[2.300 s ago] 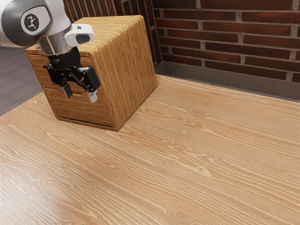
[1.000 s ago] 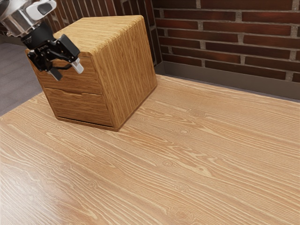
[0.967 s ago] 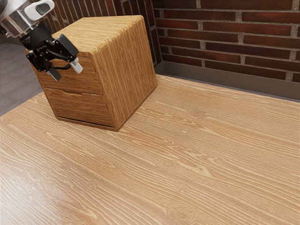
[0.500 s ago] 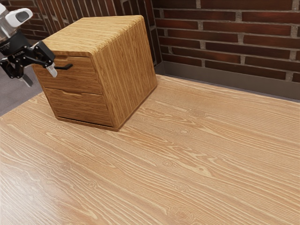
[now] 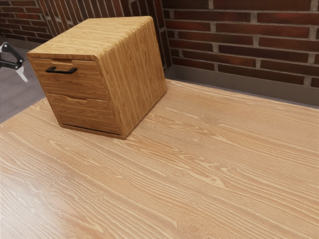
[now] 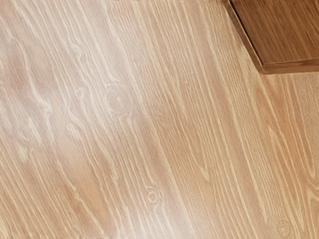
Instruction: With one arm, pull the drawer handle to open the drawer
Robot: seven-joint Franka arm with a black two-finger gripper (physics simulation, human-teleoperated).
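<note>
Well, off to the exterior view's left of the cabinet [image 5: 134, 69], the gripper [image 5: 15, 62] hangs in the air, level with the cabinet's upper drawer [image 5: 75, 82] and apart from it, touching nothing. So little of it shows that I cannot tell whether it is open or closed. The handle [image 5: 61, 70], a thin black bar, sits high on the upper drawer at the cabinet's front. That drawer looks flush with the cabinet, so I judge it shut and the pull not yet done. Below it is a lower drawer [image 5: 84, 112], also flush, with no handle I can make out. The cabinet stands on the table [image 5: 209, 169] with its front turned toward the gripper, which I take to be why the arm works from that side. Nothing lies between gripper and handle. Behind the cabinet and to its right runs a brick wall [image 5: 239, 35], well clear of the drawer's path. From the wrist camera, a corner of the cabinet shows beside bare table.
</note>
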